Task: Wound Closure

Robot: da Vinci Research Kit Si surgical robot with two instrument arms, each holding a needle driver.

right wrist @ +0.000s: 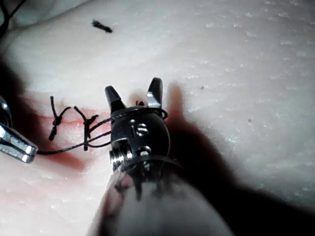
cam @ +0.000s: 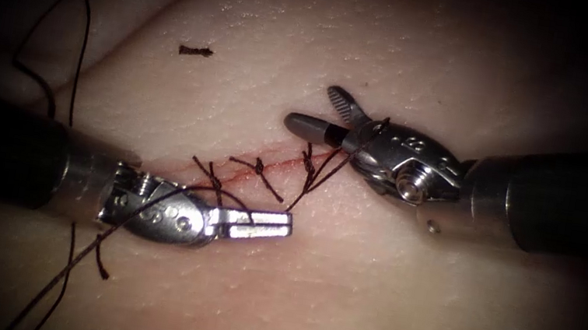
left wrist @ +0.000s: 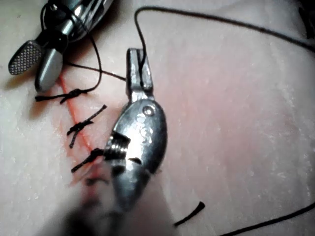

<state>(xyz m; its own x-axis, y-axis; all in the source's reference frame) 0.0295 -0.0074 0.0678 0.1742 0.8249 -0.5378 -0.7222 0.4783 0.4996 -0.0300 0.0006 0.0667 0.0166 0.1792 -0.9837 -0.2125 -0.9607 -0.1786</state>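
A: Over the tissue [cam: 383,297] now, and the cut [cam: 262,164] runs as a red line with three dark knots [cam: 259,170] tied across it. The left tool [cam: 261,224] lies just below the cut's left end, its jaws closed flat on the thread [cam: 145,208].

B: The left wrist view agrees: the strand feeds straight in between those jaws. And the right tool [cam: 322,114]?

A: Jaws spread wide at the cut's right end, nothing between them, though thread is wrapped around the tool behind the jaws. From there it drops to the last knot.

B: The needle?

A: I can't point to it from here. There's a snipped scrap of thread [cam: 195,51] lying well above the cut, on the left.

B: How would you handle this well?

A: My judgement: keep the held strand lightly taut, so the wrap doesn't slip, and pull along the cut's line, not upward, so the knots aren't lifted.

B: Any markings?

A: Small stamped characters on both tool bodies; too small to read.
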